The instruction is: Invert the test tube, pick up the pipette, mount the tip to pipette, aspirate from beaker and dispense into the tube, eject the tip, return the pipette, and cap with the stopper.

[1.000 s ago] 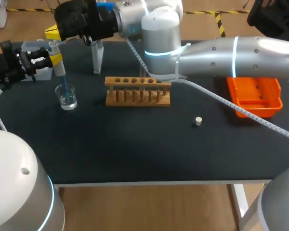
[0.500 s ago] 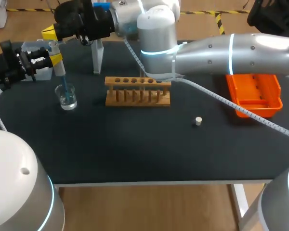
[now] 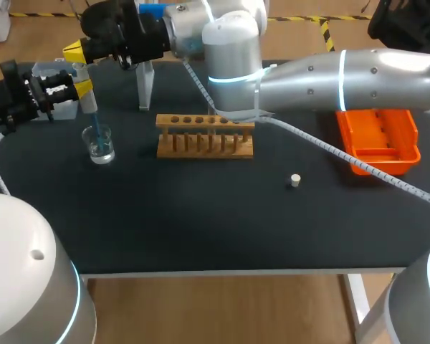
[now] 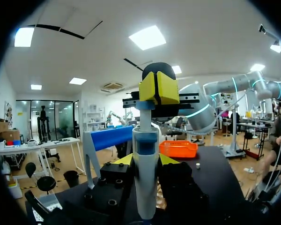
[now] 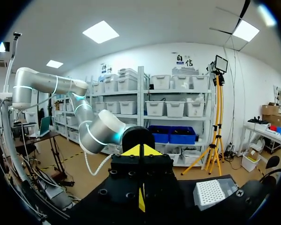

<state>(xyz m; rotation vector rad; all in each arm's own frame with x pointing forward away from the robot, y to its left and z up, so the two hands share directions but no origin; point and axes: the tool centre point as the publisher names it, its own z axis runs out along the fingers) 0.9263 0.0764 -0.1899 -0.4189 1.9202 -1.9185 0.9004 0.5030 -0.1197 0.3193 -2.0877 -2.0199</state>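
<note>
My left gripper (image 3: 72, 89) is shut on the white pipette (image 3: 79, 72), holding it upright at the table's left. The pipette's blue tip (image 3: 92, 120) dips into the small glass beaker (image 3: 99, 145) of clear liquid. My right arm reaches across the table. Its shut gripper (image 3: 74, 51) sits right over the pipette's top end. In the left wrist view the pipette (image 4: 145, 178) stands between my yellow-tipped fingers, with the right gripper's yellow tips (image 4: 158, 88) on top of it. The wooden tube rack (image 3: 204, 136) stands mid-table, and the small white stopper (image 3: 295, 180) lies to its right.
An orange tray (image 3: 380, 140) sits at the right edge. The pipette stand (image 3: 145, 84) with its blue top rises behind the rack. A tip box (image 3: 54, 77) lies behind my left gripper, and also shows beside my right gripper (image 5: 210, 192). The right arm's cable trails over the rack.
The right arm has shifted slightly to the left, with its gripper staying over the pipette's top. My left gripper, the pipette and the beaker have not moved.
</note>
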